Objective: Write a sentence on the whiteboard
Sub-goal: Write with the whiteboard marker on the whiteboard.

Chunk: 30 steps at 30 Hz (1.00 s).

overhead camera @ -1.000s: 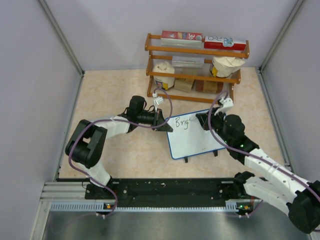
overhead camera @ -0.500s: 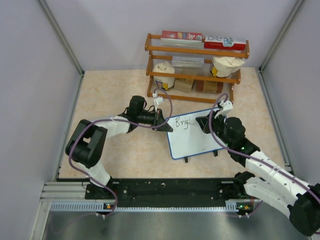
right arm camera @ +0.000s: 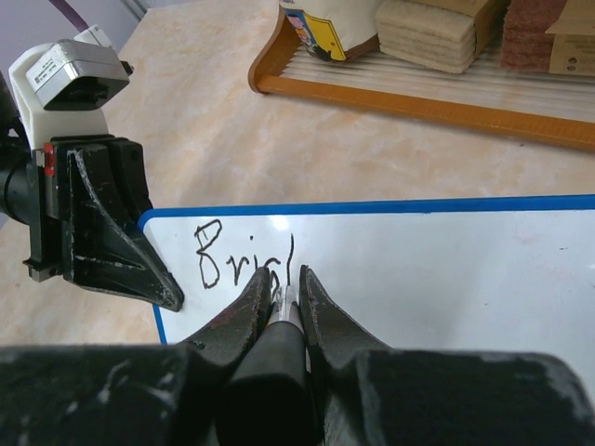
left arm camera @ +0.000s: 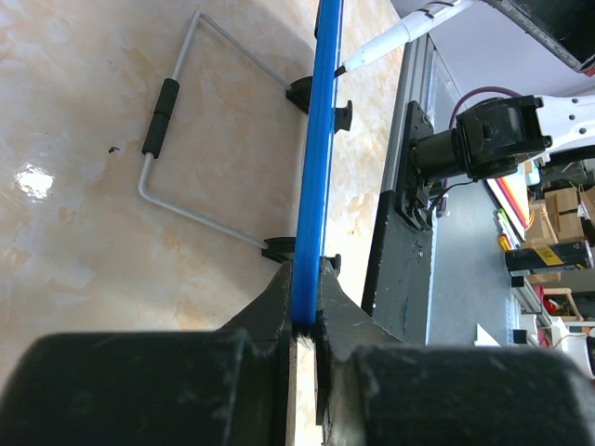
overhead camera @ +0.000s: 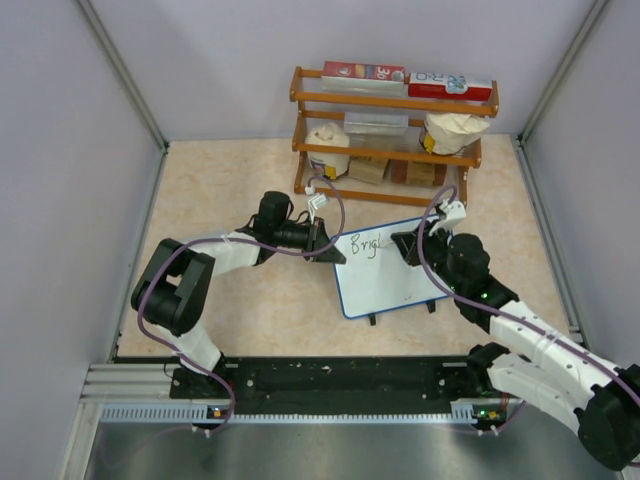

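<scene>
The board (overhead camera: 385, 265) sits on the tan table (overhead camera: 220, 190) near its middle, just in front of a wooden rack (overhead camera: 395, 100) of boxes and bags, and between the two grippers. In the top view it lies slightly askew, with its black feet (overhead camera: 372, 319) at the near edge. The left gripper (left arm camera: 305, 307) is closed tight on the board's blue rim at the left edge, near the far corner, with one finger on each face. From the left wrist the board shows edge-on as a thin blue strip. A bent wire prop (left arm camera: 177, 121) with a black sleeve runs from the feet out across the table on one side of it. The right gripper (right arm camera: 279, 283) is closed narrowly on a marker (right arm camera: 274, 358), whose dark barrel lies between the fingers and points down at the board's white face. The tip is hidden behind the fingertips, so I cannot tell whether it touches the surface. The gripper hovers over the upper left part of the board, right at the end of the lettering (right arm camera: 237, 265). That lettering is black handwriting that reads roughly "Brig" plus one upright stroke, partly covered by the fingers. It starts just beside the left gripper's fingers, and the rest of the white face is bare.
</scene>
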{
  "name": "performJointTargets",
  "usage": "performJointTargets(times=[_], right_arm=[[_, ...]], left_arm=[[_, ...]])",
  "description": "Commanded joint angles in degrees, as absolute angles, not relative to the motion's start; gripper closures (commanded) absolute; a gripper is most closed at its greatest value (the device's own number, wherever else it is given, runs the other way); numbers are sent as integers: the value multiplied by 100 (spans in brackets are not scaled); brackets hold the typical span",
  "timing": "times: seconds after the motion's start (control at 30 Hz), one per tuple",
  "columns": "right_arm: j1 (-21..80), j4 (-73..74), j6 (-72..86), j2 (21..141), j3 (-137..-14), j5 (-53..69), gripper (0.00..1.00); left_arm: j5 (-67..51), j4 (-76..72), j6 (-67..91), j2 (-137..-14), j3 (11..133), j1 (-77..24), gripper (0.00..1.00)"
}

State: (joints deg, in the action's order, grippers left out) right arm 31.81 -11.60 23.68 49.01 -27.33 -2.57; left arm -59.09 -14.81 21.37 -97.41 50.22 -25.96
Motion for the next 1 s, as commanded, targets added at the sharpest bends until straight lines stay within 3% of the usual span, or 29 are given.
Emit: performJointTargets(times=[0.0, 0.97], right_arm=[[3138, -1520, 2338, 5001, -2971, -483, 100], [3138, -1292, 2373, 4860, -2918, -730, 100]], left_arm=[[-5265, -1143, 1468, -9923, 4992, -2672, 100], [-5282, -1151, 1468, -9923, 4992, -2663, 100]])
